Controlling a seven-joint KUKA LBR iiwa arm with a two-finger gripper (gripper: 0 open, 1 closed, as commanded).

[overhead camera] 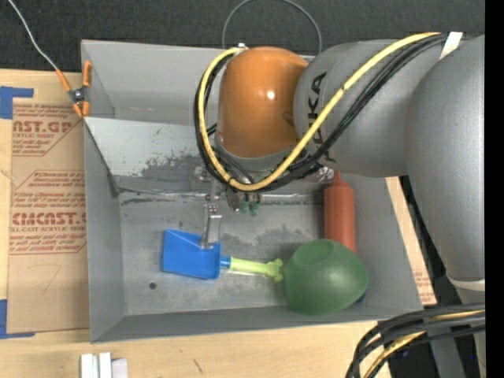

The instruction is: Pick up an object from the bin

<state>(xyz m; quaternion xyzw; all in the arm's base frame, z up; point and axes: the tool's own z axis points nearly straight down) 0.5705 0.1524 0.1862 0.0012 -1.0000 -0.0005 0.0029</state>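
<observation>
So the gripper (211,236) hangs right at the back edge of the blue scoop-shaped toy (189,256), front-left in the bin (106,211). Can't tell if it's open or clamped. I'd straddle the blue body squarely, not that skinny yellow-green handle (250,267).
</observation>
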